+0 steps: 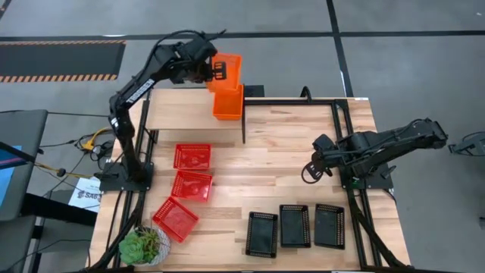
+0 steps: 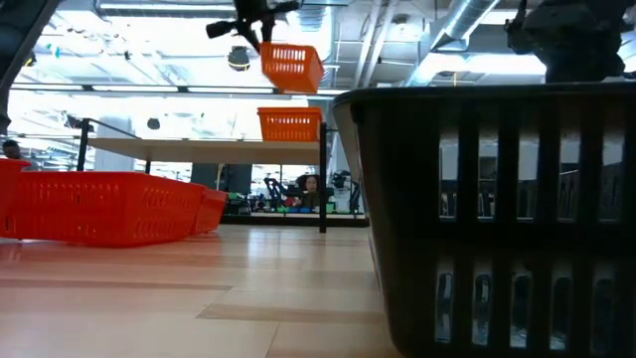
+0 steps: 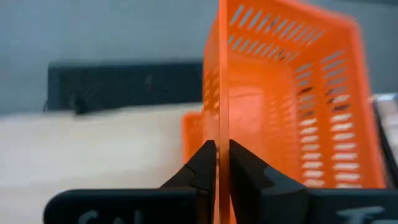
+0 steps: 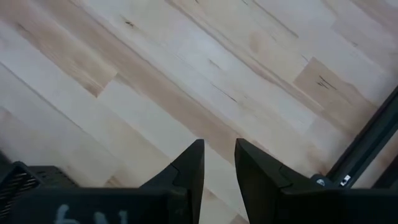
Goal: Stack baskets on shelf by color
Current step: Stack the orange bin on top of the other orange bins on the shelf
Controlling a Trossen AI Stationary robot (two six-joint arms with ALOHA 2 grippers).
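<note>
Holding orange basket [image 1: 227, 70] by its wall, left gripper [image 3: 217, 163] clamped | we saw it just above orange basket on shelf [image 1: 182, 114] right edge | right gripper [image 4: 219, 163] idle, empty, slightly parted.

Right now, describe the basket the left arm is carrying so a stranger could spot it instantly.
Find the raised wooden shelf at the table's far edge. Above its right end, the left gripper pinches the wall of an orange basket in mid-air. Another orange basket rests on the shelf; only the held one hangs tilted, touching nothing else.
</note>
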